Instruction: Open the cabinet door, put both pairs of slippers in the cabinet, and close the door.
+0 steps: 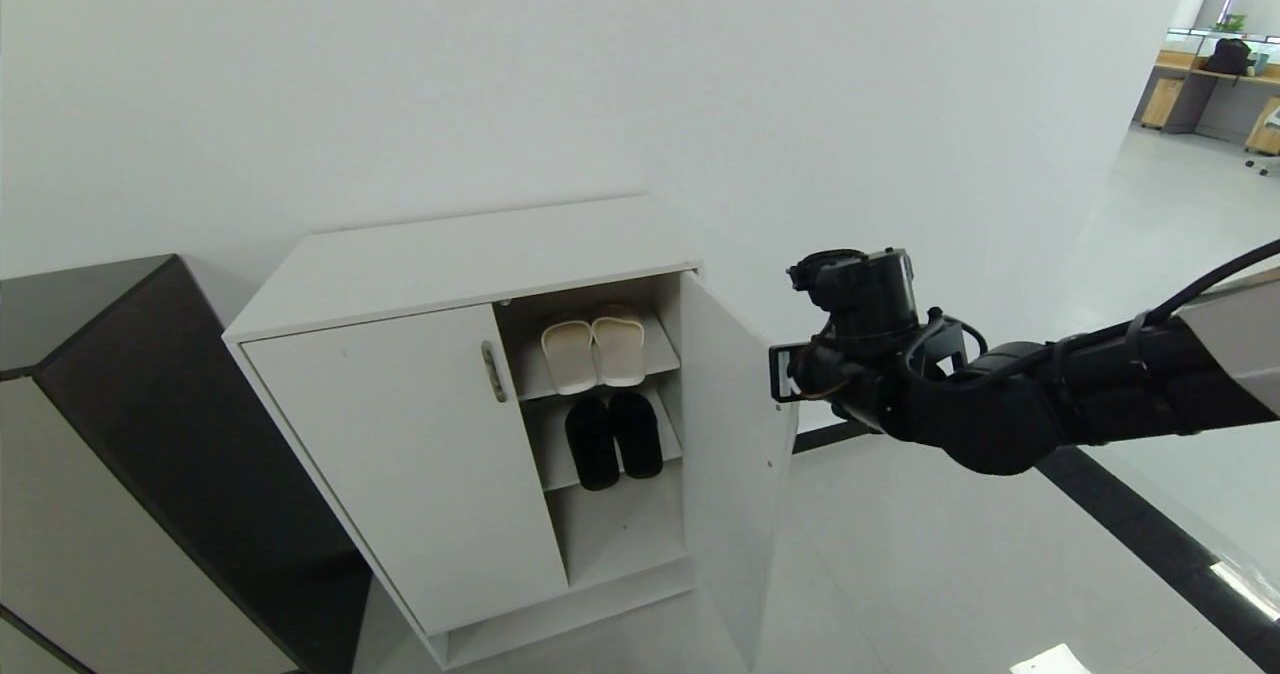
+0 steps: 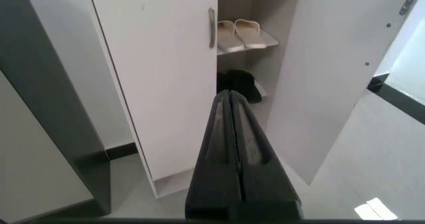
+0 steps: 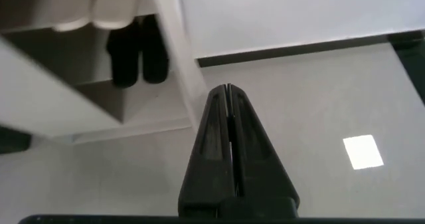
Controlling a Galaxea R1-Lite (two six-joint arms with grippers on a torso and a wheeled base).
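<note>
Head view: the open door (image 1: 735, 434) stood just to the left of the right gripper (image 1: 783, 372), with white slippers (image 1: 595, 349) and black slippers (image 1: 613, 439) shelved in the cabinet (image 1: 400, 454). Left wrist view: the left gripper (image 2: 230, 98), jaws clenched and empty, hung well apart from it. Right wrist view: the nearer arm's jaws were likewise clenched, empty, beside the door's edge.

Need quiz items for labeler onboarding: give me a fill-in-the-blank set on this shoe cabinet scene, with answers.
1. The white slippers lie on a shelf directly ____ the black slippers.
2. The cabinet door bearing the handle is ____.
3. The other door stands ____.
4. The right pincer is ____ and holds nothing.
Answers: above; closed; open; shut.
</note>
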